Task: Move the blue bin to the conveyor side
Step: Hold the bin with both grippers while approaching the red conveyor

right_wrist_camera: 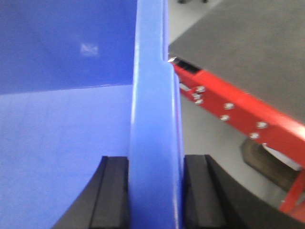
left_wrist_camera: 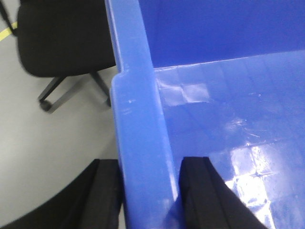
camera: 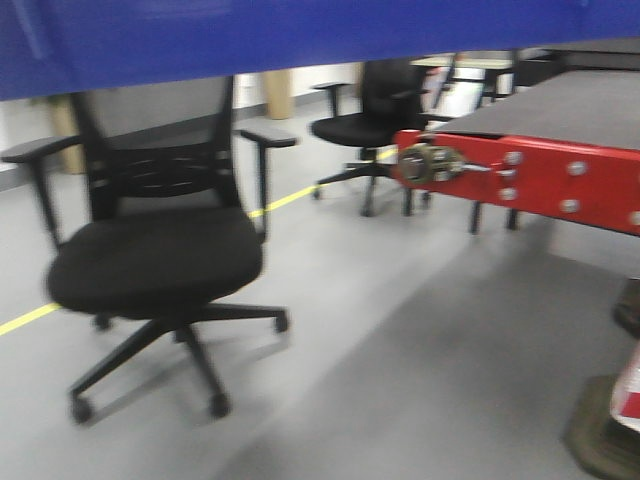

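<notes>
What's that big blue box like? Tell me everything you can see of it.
The blue bin is glossy bright-blue plastic with a thick rim and a shiny inside, empty where visible. The left gripper clamps one side wall, the right gripper the opposite. It is held above the floor beside the conveyor.

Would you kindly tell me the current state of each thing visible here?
Large bright-blue plastic bin: raised, empty where visible.
Left gripper: shut on bin's wall.
Right gripper: shut on opposite wall.
Dark woven conveyor belt, red frame: bare where visible.
Nearest black office chair: upright, unoccupied.
</notes>
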Available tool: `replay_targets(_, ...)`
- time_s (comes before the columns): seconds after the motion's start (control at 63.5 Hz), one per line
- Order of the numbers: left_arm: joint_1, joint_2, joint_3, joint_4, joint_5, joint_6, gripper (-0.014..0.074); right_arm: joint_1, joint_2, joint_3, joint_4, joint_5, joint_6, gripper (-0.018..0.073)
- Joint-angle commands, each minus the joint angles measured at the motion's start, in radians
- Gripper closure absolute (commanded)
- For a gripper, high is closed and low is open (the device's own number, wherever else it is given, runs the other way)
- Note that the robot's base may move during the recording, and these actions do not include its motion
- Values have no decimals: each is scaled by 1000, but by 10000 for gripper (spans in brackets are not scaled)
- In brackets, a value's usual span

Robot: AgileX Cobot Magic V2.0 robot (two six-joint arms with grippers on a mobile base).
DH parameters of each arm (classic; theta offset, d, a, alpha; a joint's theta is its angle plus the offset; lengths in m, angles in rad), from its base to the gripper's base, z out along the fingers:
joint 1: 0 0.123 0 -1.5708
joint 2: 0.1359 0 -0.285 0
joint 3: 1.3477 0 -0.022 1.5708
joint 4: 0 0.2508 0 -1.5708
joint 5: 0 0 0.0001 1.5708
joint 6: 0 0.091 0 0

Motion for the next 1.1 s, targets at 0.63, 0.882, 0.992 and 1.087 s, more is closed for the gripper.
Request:
replay_targets(0.63,-4,-25,-19,-34,-86,18,615,-1,-17,-17,-17,-120,-10,629)
replay_targets(0.882,-4,-25,-19,-34,-86,18,615,-1,-17,-17,-17,-120,-10,629)
replay_targets(0.992,-4,-25,-19,-34,-86,18,615,-1,-17,-17,-17,-120,-10,629)
replay_targets(1.087,-4,-25,-19,-34,-86,18,615,-1,-17,-17,-17,-120,-10,629)
